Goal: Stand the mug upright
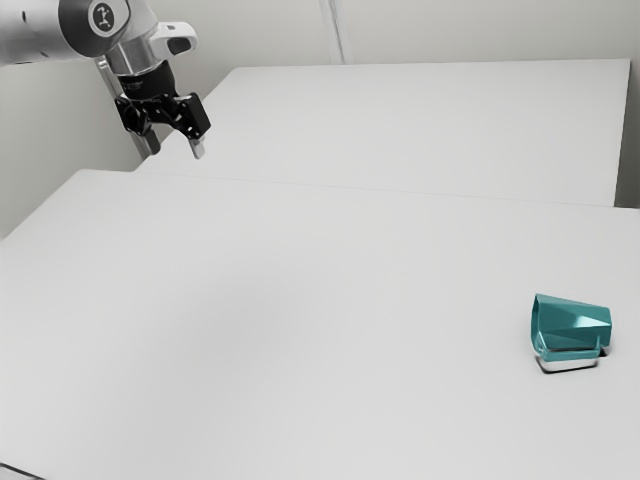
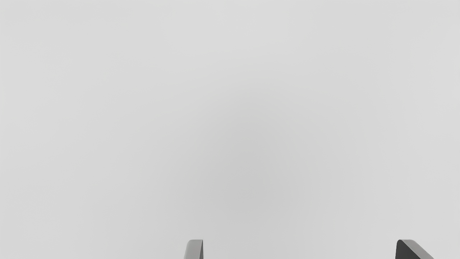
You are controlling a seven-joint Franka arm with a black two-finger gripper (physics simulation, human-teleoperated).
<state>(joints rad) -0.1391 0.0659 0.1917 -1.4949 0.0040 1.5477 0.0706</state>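
Bright, diffuse, nearly colourless light, with a soft-edged grey shadow pooled on the pale tabletop (image 1: 300, 300).

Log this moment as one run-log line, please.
tool: open, empty, raised, exterior view's left | teal mug: on its side on table, exterior view's right | status: mug not grasped, not upright
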